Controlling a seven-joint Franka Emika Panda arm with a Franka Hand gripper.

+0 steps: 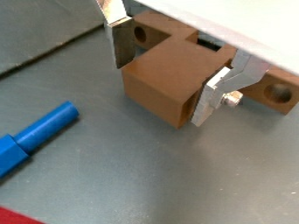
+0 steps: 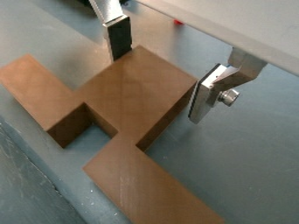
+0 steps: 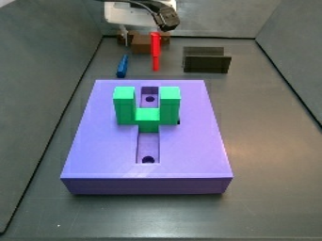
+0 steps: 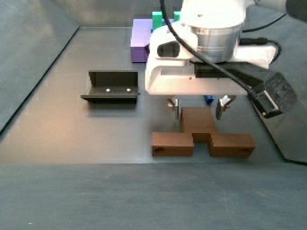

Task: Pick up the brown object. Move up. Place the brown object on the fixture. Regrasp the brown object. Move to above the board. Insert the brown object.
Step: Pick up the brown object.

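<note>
Headcount first: one end effector (image 4: 199, 112), one brown object (image 4: 202, 144), one fixture (image 4: 110, 87), one board (image 3: 149, 132), one green U-shaped block (image 3: 146, 105), one red peg (image 3: 156, 49), one blue peg (image 3: 123, 66).

Brown object lying flat on the grey surface (image 4: 72, 144) at the far end from the board, with a block in the middle and an arm out to each side. Two round holes counted in a wrist view, one per arm.

End effector down low right over it, two fingers (image 1: 117, 44) straddling that middle block, one on each side. Spread apart, not pinching: clear gap between one finger (image 2: 211, 92) and the block face in a wrist view. Can't say for sure whether the opposite finger touches.

Fixture sitting empty on the surface, well apart from the brown object, off to the side. Green block sitting on top of the board, across the central slot. Red peg standing upright just beyond the board's far edge, blue peg lying flat beside it, also visible near the brown object in a wrist view (image 1: 41, 131).
</note>
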